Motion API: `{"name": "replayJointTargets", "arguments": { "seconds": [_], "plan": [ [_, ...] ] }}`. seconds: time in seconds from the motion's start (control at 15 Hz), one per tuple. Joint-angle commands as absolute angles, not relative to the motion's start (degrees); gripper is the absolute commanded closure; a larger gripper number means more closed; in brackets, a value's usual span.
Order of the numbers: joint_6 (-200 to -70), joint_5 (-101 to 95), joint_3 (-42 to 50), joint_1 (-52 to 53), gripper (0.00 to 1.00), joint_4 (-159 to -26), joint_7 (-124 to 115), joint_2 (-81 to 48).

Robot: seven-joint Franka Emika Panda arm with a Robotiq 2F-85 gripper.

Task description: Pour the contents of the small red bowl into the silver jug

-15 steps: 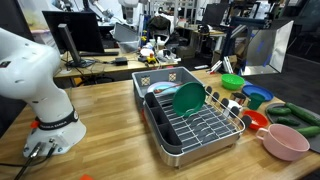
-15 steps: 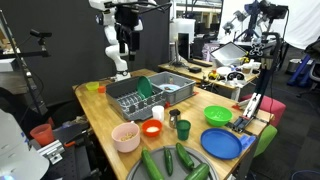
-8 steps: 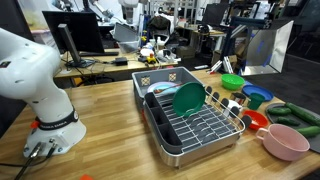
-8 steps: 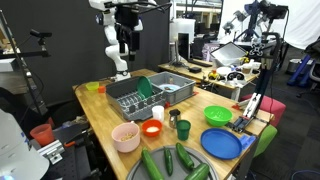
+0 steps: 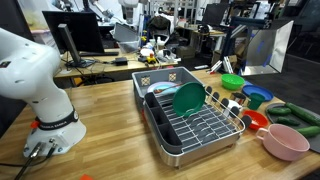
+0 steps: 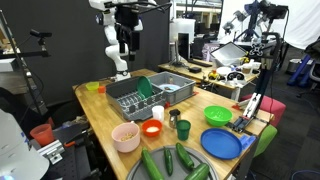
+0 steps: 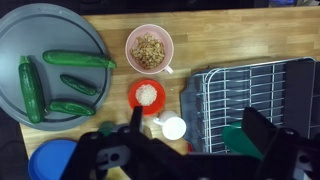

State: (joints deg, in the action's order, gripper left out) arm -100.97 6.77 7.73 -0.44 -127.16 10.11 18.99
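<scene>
Fingers (image 7: 265, 135) closest to the wrist cam: black, spread wide, nothing btwn them; gripper (image 7: 196, 118) hangs high over the worktop (image 7: 250, 35), touching nothing. Below, btwn the tips in wrist view, a small white cup (image 7: 174, 127); just beside it, on the side away from the rack (image 7: 255, 85), the red bowl (image 7: 147, 95) sits upright on the wood w/ pale grainy stuff inside. Pink cup (image 7: 150, 50) just past the red bowl, a sliver apart, holding brown bits; round grey tray (image 7: 30, 25) w/ 4 cucumbers (image 7: 78, 59) lies alongside both; blue plate (image 7: 45, 160) near the tray's edge, partly hidden by the gripper body. In an exterior view a small greyish jug (image 6: 173, 118) stands near the red bowl on the rack side, dark cup (image 6: 183, 130) just beside it; both too small for detail. Rack is wire, set in a grey tub (image 5: 157, 125); green plate (image 5: 187, 98) stands on edge in it. Farther along the worktop: green bowl (image 5: 232, 82) and blue plate (image 5: 257, 97), near each other. Arm (image 6: 112, 45) rises beyond the rack's far end, gripper well above the white cup. Bkgd: lab desks, monitor (image 5: 85, 35); rest too blurred to name.
</scene>
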Motion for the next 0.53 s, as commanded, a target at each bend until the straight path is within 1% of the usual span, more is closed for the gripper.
{"name": "replayJointTargets", "arguments": {
  "seconds": [0.0,0.47],
  "plan": [
    [-100.8,7.0,7.0,-1.3,0.0,-127.0,10.3,18.9],
    [-103.2,6.8,7.1,-0.9,0.0,-127.8,13.6,15.2]
  ]
}}
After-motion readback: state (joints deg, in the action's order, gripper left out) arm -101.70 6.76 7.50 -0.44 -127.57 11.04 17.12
